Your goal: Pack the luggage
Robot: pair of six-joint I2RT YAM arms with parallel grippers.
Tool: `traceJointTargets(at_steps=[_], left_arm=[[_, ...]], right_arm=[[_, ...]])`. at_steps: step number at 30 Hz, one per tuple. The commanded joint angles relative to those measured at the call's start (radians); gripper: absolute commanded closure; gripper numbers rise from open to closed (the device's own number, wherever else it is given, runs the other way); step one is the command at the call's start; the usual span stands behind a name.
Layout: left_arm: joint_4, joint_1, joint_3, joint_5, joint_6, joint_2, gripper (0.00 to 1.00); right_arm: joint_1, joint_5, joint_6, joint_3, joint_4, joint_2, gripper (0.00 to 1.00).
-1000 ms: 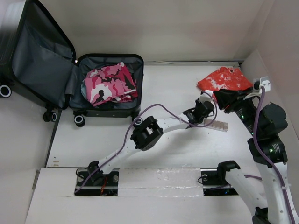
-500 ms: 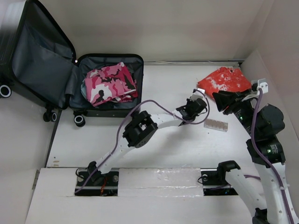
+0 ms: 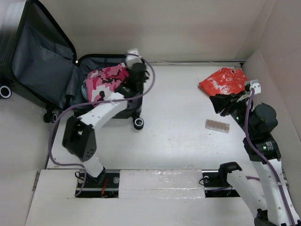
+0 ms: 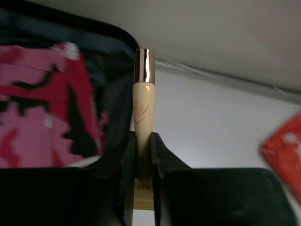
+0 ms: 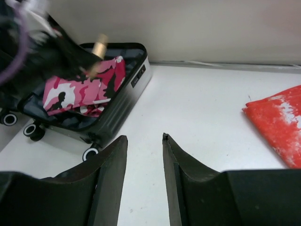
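The luggage [image 3: 37, 52] lies open at the back left, dark grey lining showing, with a folded pink camouflage garment [image 3: 106, 84] in its lower half. My left gripper [image 3: 136, 66] is over the luggage's right rim, shut on a cream cosmetic tube [image 4: 142, 99] with a rose-gold cap that sticks out past the fingertips. In the left wrist view the left gripper [image 4: 142, 141] has the garment [image 4: 37, 108] on its left. My right gripper [image 3: 217, 101] is open and empty at the right, above the table [image 5: 145, 139]. The luggage [image 5: 122, 108] and the tube [image 5: 98, 47] show in the right wrist view.
A crumpled red cloth [image 3: 225, 79] lies at the back right, just beyond my right gripper. A small clear box [image 3: 217, 125] lies on the table near the right arm. A side wall stands at the right edge. The luggage's caster wheel [image 3: 138, 123] faces the table's middle.
My left arm has swung from the table's right-middle, near the clear box, across to the luggage with the tube in its jaws. The right gripper has shifted slightly nearer and stays open.
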Motion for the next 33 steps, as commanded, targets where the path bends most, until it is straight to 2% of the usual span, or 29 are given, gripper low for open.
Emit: traceJointTargets(at_steps=[1, 2, 3, 4, 5, 7, 8, 10, 14, 16, 18, 21, 22, 26, 29, 31, 33], left_arm=[[-0.014, 0.102, -0.105, -0.060, -0.037, -0.101, 0.86], [-0.014, 0.119, -0.124, -0.060, -0.037, -0.112, 0.77], [-0.014, 0.130, -0.153, -0.060, -0.037, -0.112, 0.63], [-0.030, 0.139, -0.153, -0.060, -0.058, -0.112, 0.46], [-0.041, 0.139, -0.162, -0.069, -0.069, -0.112, 0.23], [-0.050, 0.125, -0.162, -0.051, -0.095, -0.103, 0.15], [-0.034, 0.110, -0.162, -0.040, -0.095, -0.103, 0.12], [-0.005, 0.056, -0.174, -0.050, -0.068, -0.103, 0.14], [0.009, -0.175, -0.084, -0.043, -0.025, -0.024, 0.19], [-0.006, -0.241, -0.038, 0.044, -0.010, 0.039, 0.19], [0.062, -0.319, 0.005, 0.156, 0.046, 0.128, 0.20], [0.117, -0.382, 0.071, 0.290, 0.163, 0.254, 0.20], [0.139, -0.393, 0.092, 0.398, 0.203, 0.286, 0.20], [0.124, -0.433, 0.246, 0.641, 0.372, 0.440, 0.16], [0.004, -0.433, 0.454, 0.725, 0.464, 0.590, 0.12], [-0.055, -0.433, 0.630, 0.726, 0.487, 0.670, 0.07], [-0.090, -0.433, 0.715, 0.686, 0.514, 0.766, 0.03]], right_arm=[[0.000, -0.032, -0.013, -0.007, 0.087, 0.005, 0.58], [0.000, -0.041, -0.013, -0.007, 0.087, 0.014, 0.58], [0.000, -0.041, -0.013, -0.007, 0.087, 0.014, 0.58], [0.000, -0.041, -0.013, -0.007, 0.087, 0.014, 0.58], [0.000, -0.041, -0.013, -0.007, 0.087, 0.014, 0.58], [0.000, -0.041, -0.013, -0.007, 0.087, 0.014, 0.58], [0.000, -0.032, -0.013, -0.007, 0.078, 0.014, 0.58], [0.000, -0.020, -0.013, -0.007, 0.069, 0.014, 0.58], [0.000, 0.002, -0.023, 0.024, 0.047, 0.014, 0.58], [0.000, 0.034, -0.033, 0.059, 0.032, 0.014, 0.58], [0.000, 0.054, -0.044, 0.088, -0.009, 0.014, 0.58], [0.000, 0.114, -0.067, 0.157, -0.048, 0.014, 0.57], [0.000, 0.140, -0.067, 0.174, -0.069, 0.014, 0.57], [0.000, 0.140, -0.076, 0.212, -0.078, 0.023, 0.56], [0.000, 0.108, -0.076, 0.212, -0.069, 0.034, 0.52], [0.000, 0.096, -0.067, 0.212, -0.069, 0.043, 0.51], [0.000, 0.073, -0.067, 0.203, -0.069, 0.052, 0.51]])
